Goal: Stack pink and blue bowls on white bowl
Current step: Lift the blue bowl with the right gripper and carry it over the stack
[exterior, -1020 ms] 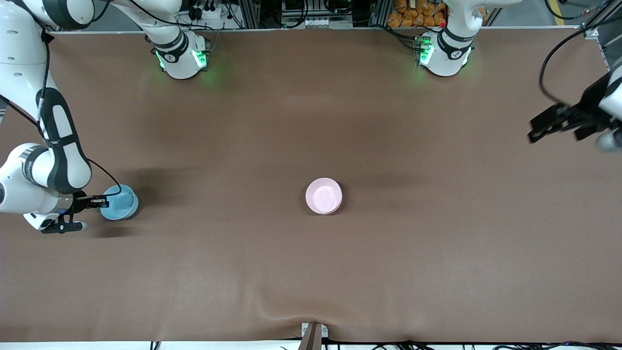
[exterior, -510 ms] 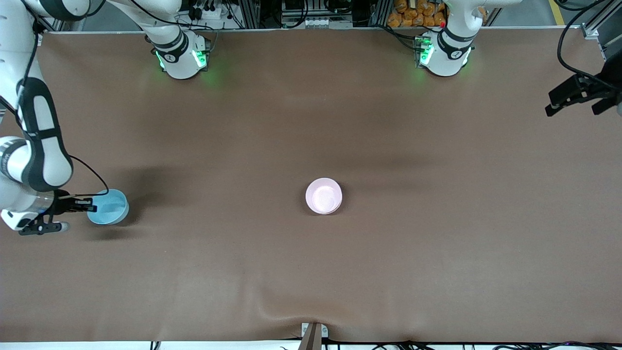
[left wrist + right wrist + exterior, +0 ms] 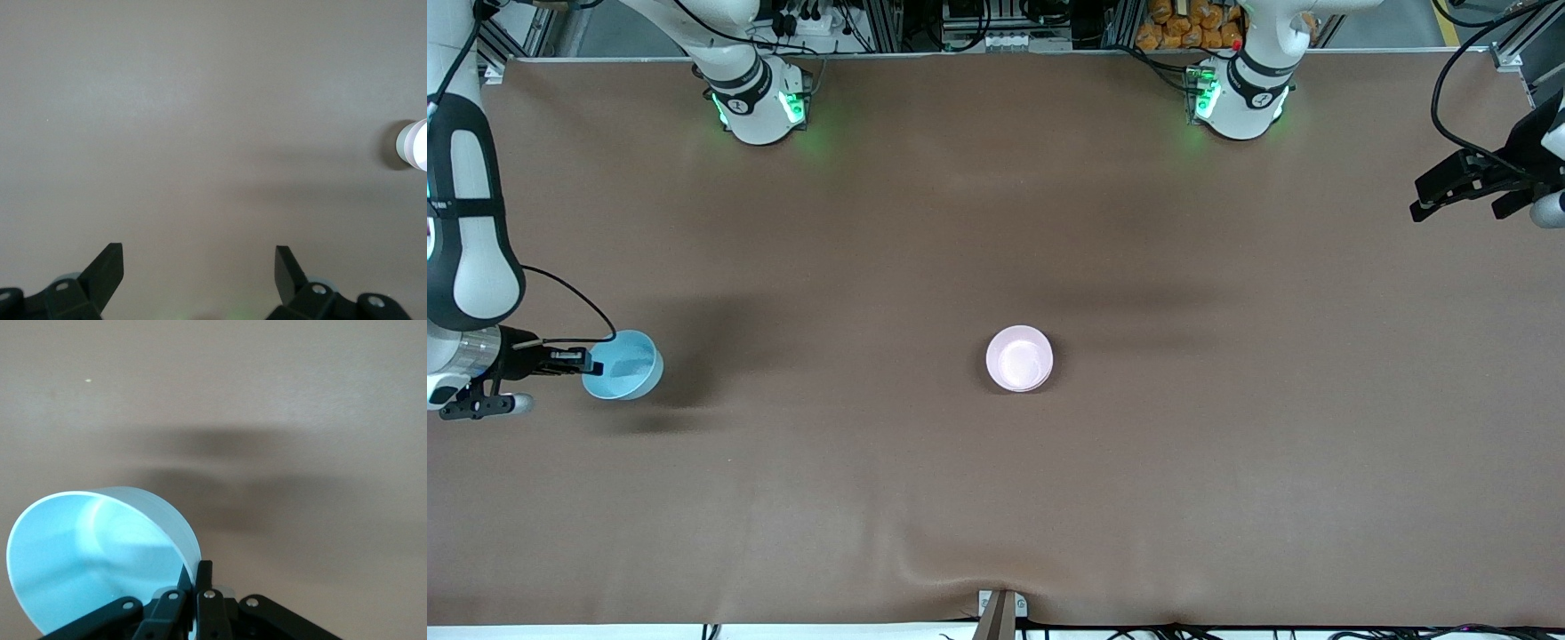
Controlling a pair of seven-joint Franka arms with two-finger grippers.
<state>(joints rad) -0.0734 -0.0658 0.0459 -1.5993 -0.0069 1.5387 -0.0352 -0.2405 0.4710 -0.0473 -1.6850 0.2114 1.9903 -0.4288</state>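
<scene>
My right gripper is shut on the rim of the light blue bowl and holds it tilted well above the table at the right arm's end. In the right wrist view the fingers pinch the wall of the blue bowl. The pale pink bowl stands at the table's middle; it also shows in the left wrist view. A pale wall shows under its rim, and I cannot tell if the white bowl is beneath it. My left gripper is open and empty, up over the left arm's end.
The brown mat has a wrinkle near its edge closest to the front camera. The two arm bases stand at the table's edge farthest from the front camera.
My right gripper has carried the blue bowl toward the right arm's end of the table and lifted it. My left gripper has drawn back toward the left arm's end.
</scene>
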